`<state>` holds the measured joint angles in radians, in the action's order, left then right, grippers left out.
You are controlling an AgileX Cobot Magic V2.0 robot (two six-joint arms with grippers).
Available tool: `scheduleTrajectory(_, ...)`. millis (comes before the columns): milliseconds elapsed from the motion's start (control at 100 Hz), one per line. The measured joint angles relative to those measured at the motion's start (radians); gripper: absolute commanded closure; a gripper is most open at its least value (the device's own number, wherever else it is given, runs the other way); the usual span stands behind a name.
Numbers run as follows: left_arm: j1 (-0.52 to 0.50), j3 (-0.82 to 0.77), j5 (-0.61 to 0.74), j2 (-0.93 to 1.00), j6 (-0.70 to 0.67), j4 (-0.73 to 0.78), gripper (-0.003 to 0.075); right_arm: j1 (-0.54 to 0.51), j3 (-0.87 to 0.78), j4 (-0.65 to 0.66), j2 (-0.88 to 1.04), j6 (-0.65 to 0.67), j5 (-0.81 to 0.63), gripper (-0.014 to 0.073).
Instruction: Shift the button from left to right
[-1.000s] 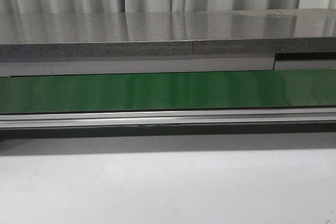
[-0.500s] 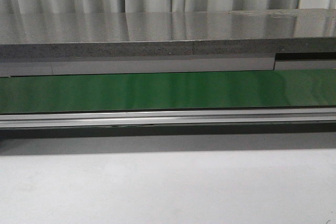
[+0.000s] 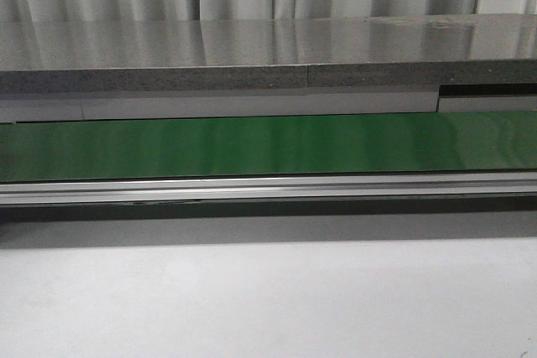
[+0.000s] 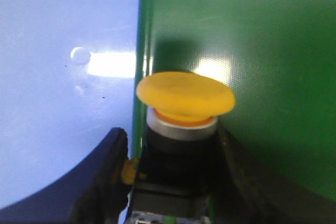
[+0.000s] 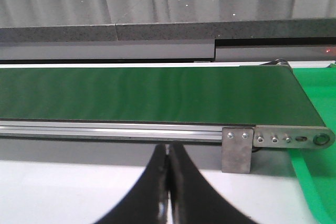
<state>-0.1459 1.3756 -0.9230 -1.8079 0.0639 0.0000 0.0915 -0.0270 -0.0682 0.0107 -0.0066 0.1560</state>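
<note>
- Black fingers of the left end effector (image 4: 173,182) sit close on either side of the button (image 4: 184,129), so we judge it closed on the dark body, with the orange-yellow cap (image 4: 185,95) standing clear above the grip.
- Beyond the cap we see the green belt (image 4: 262,77), and beside its edge the pale worktop (image 4: 58,77); the button hangs at that belt edge, but we cannot tell whether its base touches anything.
- Our right end effector (image 5: 168,192) has its fingers pressed together and holds nothing, facing the conveyor's end bracket (image 5: 236,150).
- Across the last second the front view shows no change: the belt (image 3: 268,144) and the worktop (image 3: 268,299) look the same, and neither arm enters it.
- We judge the carry to the right is barely begun.
</note>
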Motion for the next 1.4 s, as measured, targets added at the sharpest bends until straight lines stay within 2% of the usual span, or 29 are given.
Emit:
scheduleTrajectory(90,0.008,0.002,-0.004,-0.020,0.009,0.000,0.0735,0.000,0.000,0.000,0.000,0.000,0.000,0.0661)
scheduleTrajectory(180,0.012,0.002,-0.009,-0.035,0.021,-0.015,0.0660,0.000,0.000,0.000,0.000,0.000,0.000,0.0661)
scheduleTrajectory(230,0.014,0.002,-0.011,-0.037,0.027,-0.017,0.0580,0.000,0.000,0.000,0.000,0.000,0.000,0.0661)
scheduleTrajectory(240,0.014,0.002,-0.011,-0.037,0.027,-0.018,0.0538,0.000,0.000,0.000,0.000,0.000,0.000,0.0661)
scheduleTrajectory(250,0.014,0.002,-0.011,-0.039,0.029,-0.020,0.0538,0.000,0.000,0.000,0.000,0.000,0.000,0.0661)
scheduleTrajectory(400,0.018,0.004,-0.011,-0.039,0.033,-0.024,0.0176,0.000,0.000,0.000,0.000,0.000,0.000,0.0661)
scheduleTrajectory(430,0.018,0.004,-0.011,-0.039,0.033,-0.024,0.0120,0.000,0.000,0.000,0.000,0.000,0.000,0.0661)
scheduleTrajectory(490,0.018,0.004,-0.011,-0.039,0.033,-0.024,0.0067,0.000,0.000,0.000,0.000,0.000,0.000,0.0661)
scheduleTrajectory(760,0.018,0.006,-0.026,-0.010,0.033,-0.045,0.0062,0.000,0.000,0.000,0.000,0.000,0.000,0.0661)
scheduleTrajectory(1090,0.051,0.006,-0.014,0.202,0.037,-0.061,0.0062,0.000,0.000,0.000,0.000,0.000,0.000,0.0661)
scheduleTrajectory(1240,0.089,-0.025,0.042,0.338,0.039,-0.064,0.0062,0.000,0.000,0.000,0.000,0.000,0.000,0.0661)
scheduleTrajectory(1400,0.125,-0.124,0.137,0.498,0.041,-0.067,0.0062,0.000,0.000,0.000,0.000,0.000,0.000,0.0661)
